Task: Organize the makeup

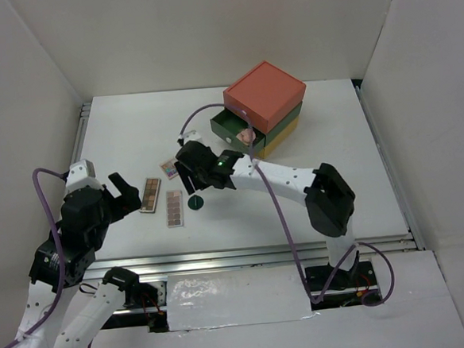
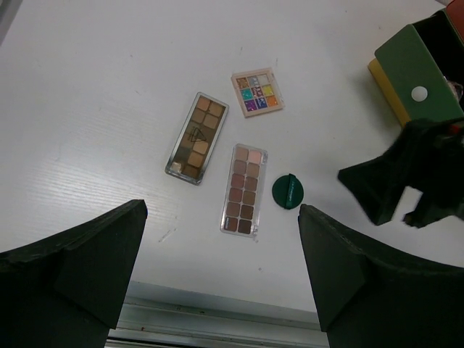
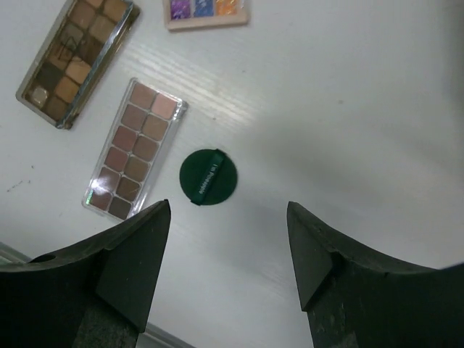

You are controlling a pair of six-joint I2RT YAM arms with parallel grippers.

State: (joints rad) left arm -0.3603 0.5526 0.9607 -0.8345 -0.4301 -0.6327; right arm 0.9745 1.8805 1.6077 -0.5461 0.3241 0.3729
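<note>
Jaws on both arms are spread wide and hold nothing. Right jaws hang near the dark green compact, beside a brown palette on the bench.

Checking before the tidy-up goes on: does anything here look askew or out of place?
Nothing looks spilled or damaged. The green drawer of the stacked box is pulled out, something pink inside. The golden-brown palette and pinkish-brown palette lie at different angles, and the dark-green compact sits loose beside the latter.
</note>
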